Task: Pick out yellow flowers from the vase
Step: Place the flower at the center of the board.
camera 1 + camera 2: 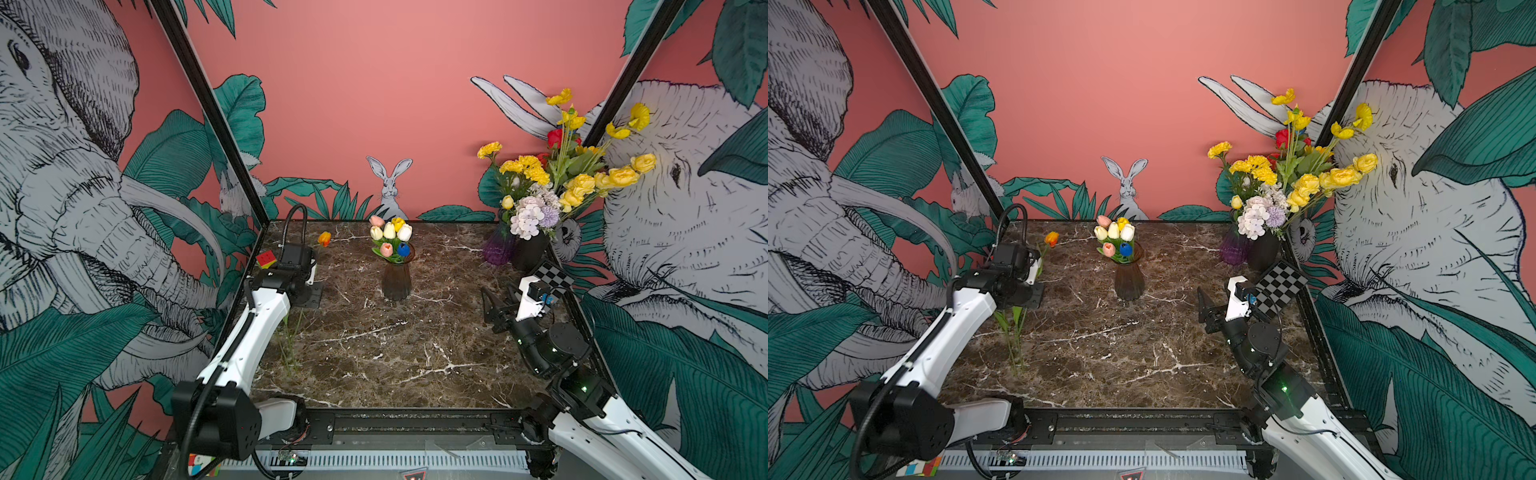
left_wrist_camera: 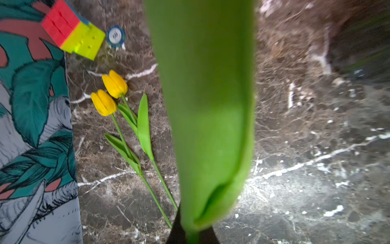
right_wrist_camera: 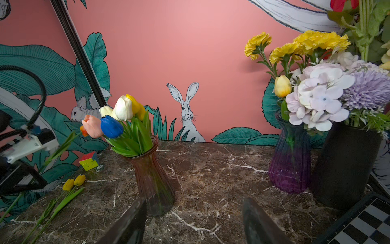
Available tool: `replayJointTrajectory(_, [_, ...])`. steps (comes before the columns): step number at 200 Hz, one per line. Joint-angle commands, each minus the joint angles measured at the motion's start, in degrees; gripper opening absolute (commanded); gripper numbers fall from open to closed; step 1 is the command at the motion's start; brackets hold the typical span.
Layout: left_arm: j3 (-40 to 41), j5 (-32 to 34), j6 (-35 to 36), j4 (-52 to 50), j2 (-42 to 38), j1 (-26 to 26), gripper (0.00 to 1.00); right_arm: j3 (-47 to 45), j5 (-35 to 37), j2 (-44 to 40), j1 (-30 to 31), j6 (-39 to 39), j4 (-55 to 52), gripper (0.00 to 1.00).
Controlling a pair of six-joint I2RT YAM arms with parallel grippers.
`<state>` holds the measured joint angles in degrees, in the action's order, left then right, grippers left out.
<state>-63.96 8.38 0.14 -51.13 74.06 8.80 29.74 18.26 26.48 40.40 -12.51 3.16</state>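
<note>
Yellow is partly sorted out. Two yellow tulips (image 2: pixel 115 84) are laid side by side on the marble table (image 2: pixel 295 169), near a colour cube (image 2: pixel 71 31). A further tulip with an orange-yellow head (image 1: pixel 324 238) is held by its thin stem in the left gripper (image 2: pixel 192 234), whose jaws are closed tightly on it. A broad soft leaf (image 2: pixel 206 105) of this stem covers much of the left wrist view. It is judged that this flower is to be put down beside the two others.

The right gripper (image 3: pixel 194 200) is seen partly open and empty, low over the table and directed to the ribbed brown glass vase (image 3: pixel 152 179). One yellow tulip (image 3: pixel 137 106) is left in this vase, at the back, touching the white tulips (image 3: pixel 123 108). A pink head (image 3: pixel 92 126) and a blue head (image 3: pixel 111 126) lean out in front. For the next move a pinch on the slim smooth stem is needed, without the neighbours being pulled. More yellow blooms (image 3: pixel 316 41), frilly ones, are seen above the purple glass vase (image 3: pixel 290 164) and the matte black vase (image 3: pixel 346 164).
</note>
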Motion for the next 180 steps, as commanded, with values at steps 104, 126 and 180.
replayJointTrajectory(104, [1.2, 3.1, -7.1, -7.0, 20.5, -8.3, 0.0, 2.7, 0.6, 1.7, -0.1, 6.2, -0.2, 0.7])
replayJointTrajectory(126, [0.4, 2.5, -6.7, -7.8, 22.5, -8.9, 0.0, 2.7, 0.5, 1.8, -0.1, 6.1, -0.1, 0.7])
replayJointTrajectory(180, [0.1, 3.8, -5.9, -8.3, 23.0, -9.6, 0.13, 3.0, 0.5, 0.9, -0.1, 5.5, -1.1, 0.7])
